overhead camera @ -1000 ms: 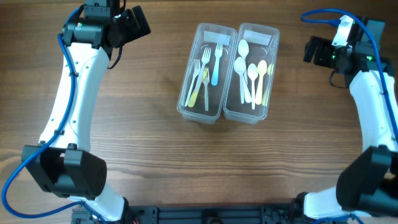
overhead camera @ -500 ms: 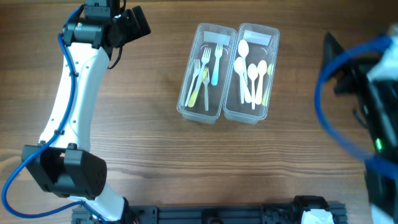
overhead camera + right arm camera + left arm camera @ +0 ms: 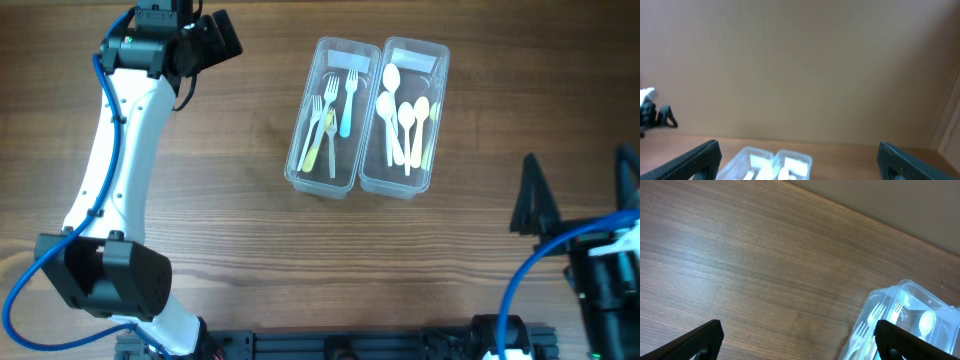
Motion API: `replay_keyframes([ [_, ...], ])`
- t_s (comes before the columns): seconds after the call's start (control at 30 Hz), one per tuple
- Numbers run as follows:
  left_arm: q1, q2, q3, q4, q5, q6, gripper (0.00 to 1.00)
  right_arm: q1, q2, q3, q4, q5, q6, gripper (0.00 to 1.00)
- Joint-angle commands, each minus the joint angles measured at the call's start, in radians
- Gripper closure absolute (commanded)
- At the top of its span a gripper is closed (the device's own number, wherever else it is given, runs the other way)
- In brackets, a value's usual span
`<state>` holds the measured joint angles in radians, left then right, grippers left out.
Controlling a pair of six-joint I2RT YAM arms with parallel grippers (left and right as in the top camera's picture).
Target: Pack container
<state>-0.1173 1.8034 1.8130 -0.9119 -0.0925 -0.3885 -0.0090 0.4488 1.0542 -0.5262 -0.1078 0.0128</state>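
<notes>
Overhead first: the container [image 3: 322, 189] sits on the bench [image 3: 240, 230], well apart from both hands, to the inside of each and beyond the right one. The left hand [image 3: 222, 38] hangs far out to one side. The right hand [image 3: 576, 168] is low in the picture with its fingers spread wide. The forks [image 3: 325, 125] fill the trough nearer the left hand, the spoons [image 3: 405, 115] the trough nearer the right. No loose cutlery shows, so I'd judge the packing is about done. The good move now is to keep both hands high and away. That thin tub looks light enough to skid at a nudge.

Left wrist view: the left hand [image 3: 798, 330] is open, holding nothing, above bare matte wood grain. The container [image 3: 910, 286] peeks in ahead, beyond the right-side finger. It's clear, glossy plastic with rounded corners and a rolled rim, and white fork tines [image 3: 875, 322] show through the wall.

Right wrist view: the right hand [image 3: 797, 150] is spread and empty too, aimed mostly at a plain beige wall. The container [image 3: 747, 155] lies low, ahead between the fingers, its twin troughs pale and see-through. Any approach should come from above, not sideways into those rims.
</notes>
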Motion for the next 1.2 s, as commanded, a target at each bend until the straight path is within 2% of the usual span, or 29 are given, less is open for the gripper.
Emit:
replay_keyframes([
  [0.0,0.006,0.003,0.000,0.002,-0.003,-0.016,0.00,0.005,-0.116,-0.222,0.143,-0.025,0.003,0.00],
  [0.23,0.006,0.003,0.000,0.002,-0.003,-0.016,0.00,0.005,-0.304,-0.626,0.448,-0.043,0.051,0.00],
  [0.47,0.006,0.003,0.000,0.002,-0.003,-0.016,0.00,0.005,-0.415,-0.920,0.615,-0.042,0.055,0.00],
  [0.77,0.006,0.003,0.000,0.002,-0.003,-0.016,0.00,0.005,-0.445,-1.017,0.650,-0.042,0.029,0.00],
  [0.93,0.006,0.003,0.000,0.002,-0.003,-0.016,0.00,0.005,-0.446,-1.049,0.634,-0.050,-0.025,0.00],
  [1.1,0.006,0.003,0.000,0.002,-0.003,-0.016,0.00,0.005,-0.446,-1.049,0.634,-0.097,-0.171,0.00],
  [1.17,0.006,0.003,0.000,0.002,-0.003,-0.016,0.00,0.005,-0.446,-1.049,0.634,-0.096,-0.171,0.00],
])
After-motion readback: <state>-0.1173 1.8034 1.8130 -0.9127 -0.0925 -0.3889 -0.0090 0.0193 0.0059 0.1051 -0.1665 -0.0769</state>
